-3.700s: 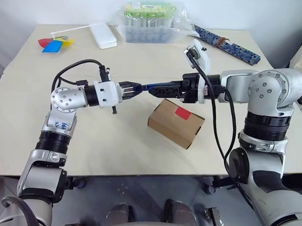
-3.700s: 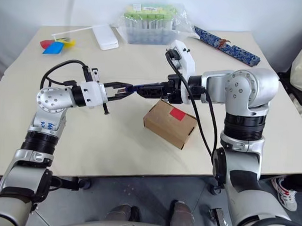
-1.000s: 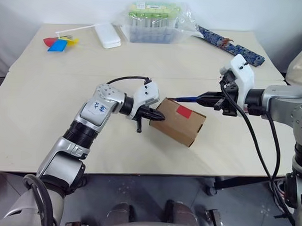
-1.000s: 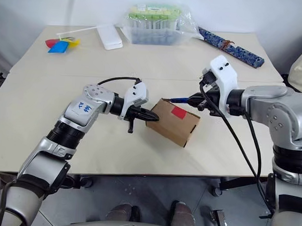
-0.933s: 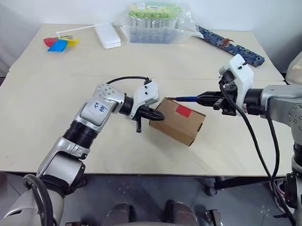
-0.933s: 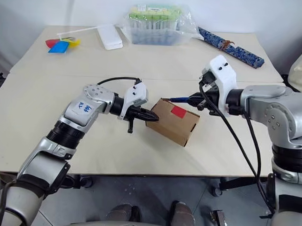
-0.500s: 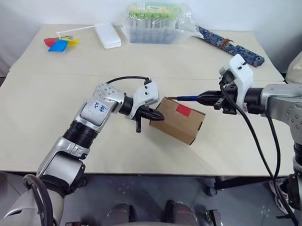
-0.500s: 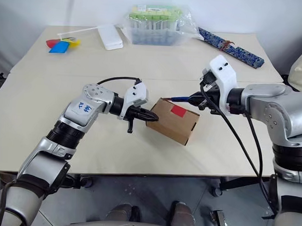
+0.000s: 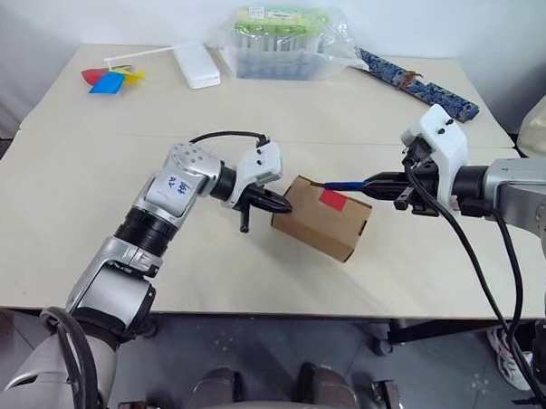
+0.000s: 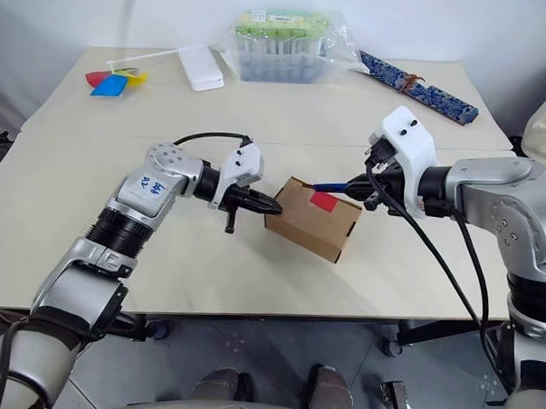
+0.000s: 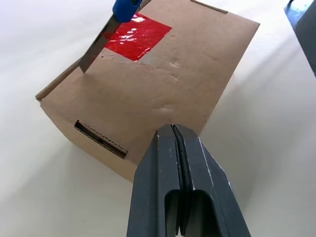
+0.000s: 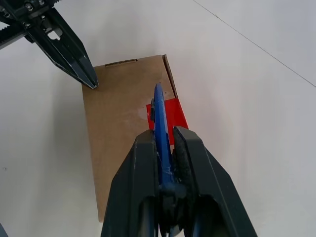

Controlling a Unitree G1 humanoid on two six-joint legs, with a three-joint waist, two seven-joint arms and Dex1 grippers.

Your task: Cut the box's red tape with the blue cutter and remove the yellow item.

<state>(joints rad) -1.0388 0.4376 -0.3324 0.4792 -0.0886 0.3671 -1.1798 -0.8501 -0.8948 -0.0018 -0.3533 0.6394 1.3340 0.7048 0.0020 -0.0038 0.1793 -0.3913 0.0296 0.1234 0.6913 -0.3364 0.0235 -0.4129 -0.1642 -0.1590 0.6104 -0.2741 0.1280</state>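
Left wrist view: my left claw [image 11: 178, 143], clenched empty, met the small brown cardboard box [image 11: 163, 84] at its near corner. My right claw [image 12: 165, 148] gripped the slim blue pen-shaped cutter [image 12: 160, 128], pointed along the box's length toward the left claw, dark tip over the flap beside the red rectangular tape [image 11: 136, 37]. Blade contact: indeterminable. Yellow item: presumably inside the shut box.

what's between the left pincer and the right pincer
The box with its red tape lies between the left pincer and the right pincer, seen in the left eye view.
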